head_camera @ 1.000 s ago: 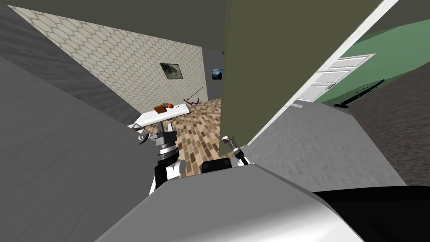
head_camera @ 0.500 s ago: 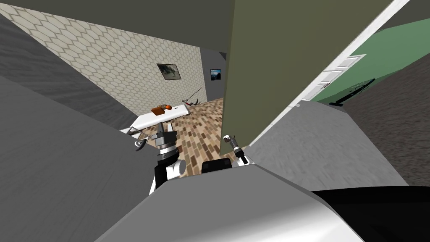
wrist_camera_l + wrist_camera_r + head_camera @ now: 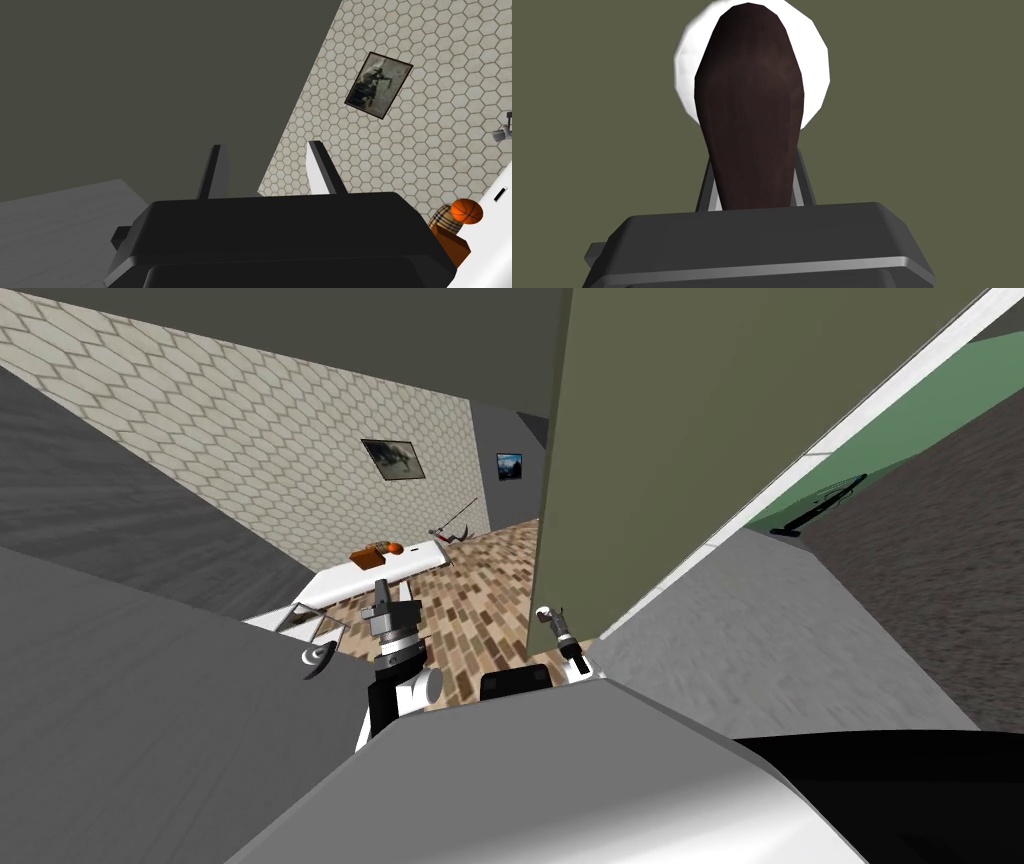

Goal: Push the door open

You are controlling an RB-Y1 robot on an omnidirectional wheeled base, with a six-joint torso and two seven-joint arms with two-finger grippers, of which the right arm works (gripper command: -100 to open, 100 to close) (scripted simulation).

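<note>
The door [image 3: 700, 438] is a plain grey slab standing ajar on my left. Its handle [image 3: 752, 110] is a dark curved lever on a round white plate [image 3: 818, 65]. My right gripper [image 3: 755, 192] is shut on a dark brown and white object, one finger pressed to each side of it. In the head view the right gripper [image 3: 548, 618] sits in front of the olive wall, near its lower end. My left gripper [image 3: 382, 588] is held up right of the door, its fingers open [image 3: 265, 146] with nothing between them.
The grey door [image 3: 120, 708] stands close on my left, with its dark curved handle. Past the door lies a brick-patterned floor [image 3: 480, 588] and a white table [image 3: 335, 581] bearing a brown box [image 3: 368, 557] and an orange ball [image 3: 394, 549]. Grey floor [image 3: 760, 628] spreads right.
The head view has turned: the table and wall pictures have slid left, the door takes up less of the picture, and the white panelled door at right has gone. The right gripper still holds its object.
</note>
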